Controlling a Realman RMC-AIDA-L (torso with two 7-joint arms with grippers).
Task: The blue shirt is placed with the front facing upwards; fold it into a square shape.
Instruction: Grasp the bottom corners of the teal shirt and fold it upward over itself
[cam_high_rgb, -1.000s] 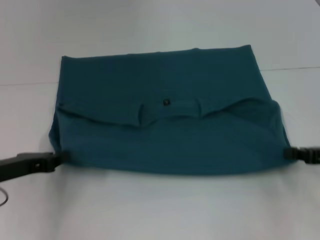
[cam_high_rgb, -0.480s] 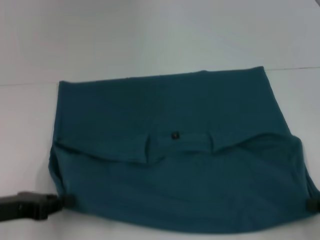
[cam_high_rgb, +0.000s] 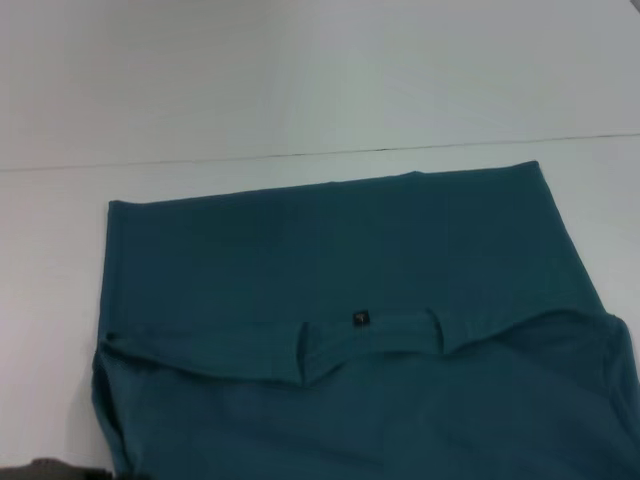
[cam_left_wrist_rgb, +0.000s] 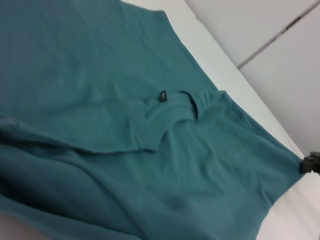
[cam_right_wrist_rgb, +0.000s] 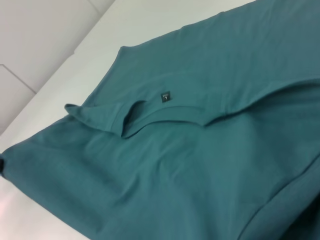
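Observation:
The blue shirt (cam_high_rgb: 340, 260) lies on the white table, folded over, so its round neck and small dark tag (cam_high_rgb: 360, 319) face up near the middle. A small light letter shows on the tag. Its near edge runs off the bottom of the head view. My left gripper (cam_high_rgb: 40, 468) barely shows at the bottom left, at the shirt's near left corner. In the right wrist view that same left gripper (cam_right_wrist_rgb: 2, 167) is a dark tip on the shirt's corner. The left wrist view shows my right gripper (cam_left_wrist_rgb: 310, 162) as a dark tip on the opposite corner of the shirt (cam_left_wrist_rgb: 125, 75).
The white table (cam_high_rgb: 300, 80) stretches bare behind the shirt, crossed by a thin seam line (cam_high_rgb: 300, 155). Nothing else stands on it.
Both grippers have pulled the shirt's near corners toward me. The whole shirt has slid nearer, and the right gripper has dropped out of the bottom of the head view.

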